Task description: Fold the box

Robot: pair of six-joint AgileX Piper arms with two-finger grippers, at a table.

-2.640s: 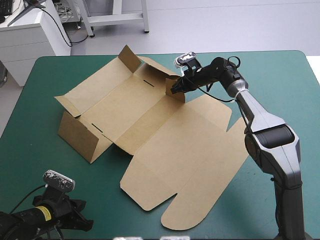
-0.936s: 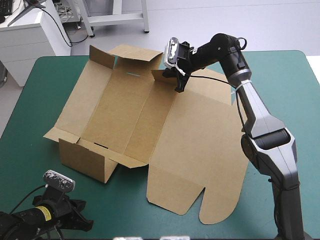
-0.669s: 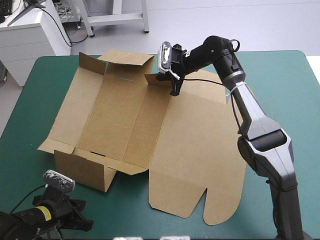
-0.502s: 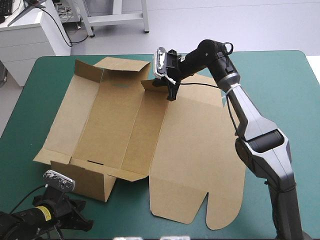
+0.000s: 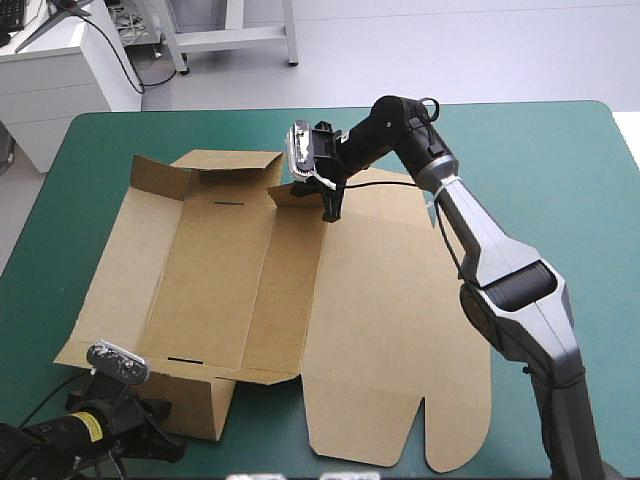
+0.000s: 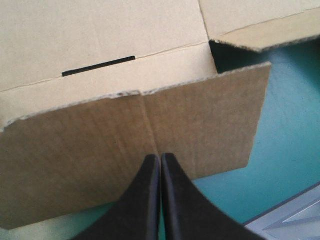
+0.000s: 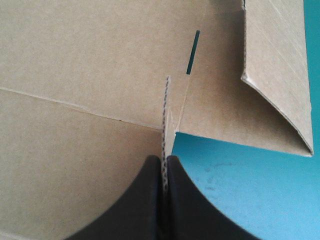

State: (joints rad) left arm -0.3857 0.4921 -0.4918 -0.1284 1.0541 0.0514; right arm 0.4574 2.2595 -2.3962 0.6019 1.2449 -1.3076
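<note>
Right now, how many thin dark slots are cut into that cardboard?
2. One slot lies near the box's far end; the other slot sits by its near wall, ahead of the left claw. Others may be hidden.

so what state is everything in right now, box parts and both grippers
box: unfolded sheet, mostly lying flat
near wall: raised upright
far flap: lifted, held on edge
lid: flat
right gripper: shut on the far flap
left gripper: shut, empty, pointing at the near wall
</note>
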